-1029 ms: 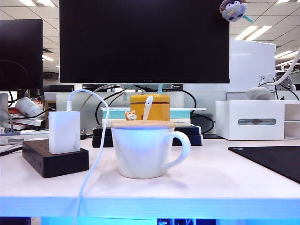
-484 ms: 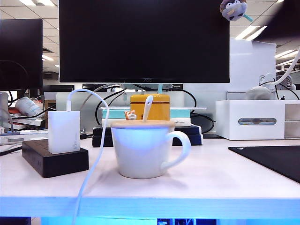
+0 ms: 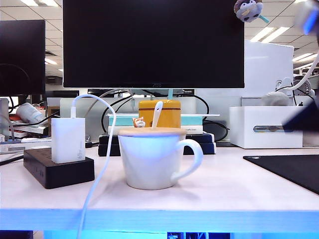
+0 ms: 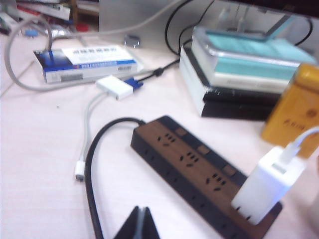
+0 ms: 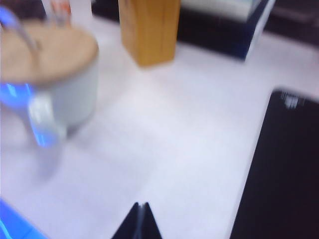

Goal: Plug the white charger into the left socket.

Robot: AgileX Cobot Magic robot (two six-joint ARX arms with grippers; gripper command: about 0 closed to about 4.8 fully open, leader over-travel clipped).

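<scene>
No text reads clearly: the blue-and-white box [image 4: 87, 60] carries blurred print, the white charger [image 3: 68, 140] faint grey marks, the yellow tin [image 4: 295, 113] smudged lettering.

A white mug [image 3: 152, 159] with a wooden lid [image 3: 152, 132] and a spoon [image 3: 157, 114] stands mid-table, ahead of the right pincer. A yellow box [image 3: 159, 113] sits behind the mug, in front of stacked books [image 4: 239, 74]. A black mat [image 5: 284, 169] lies just beside that pincer.

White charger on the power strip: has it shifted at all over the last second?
No. The white charger stands upright on the black power strip, at the same spot relative to the mug as before.
</scene>
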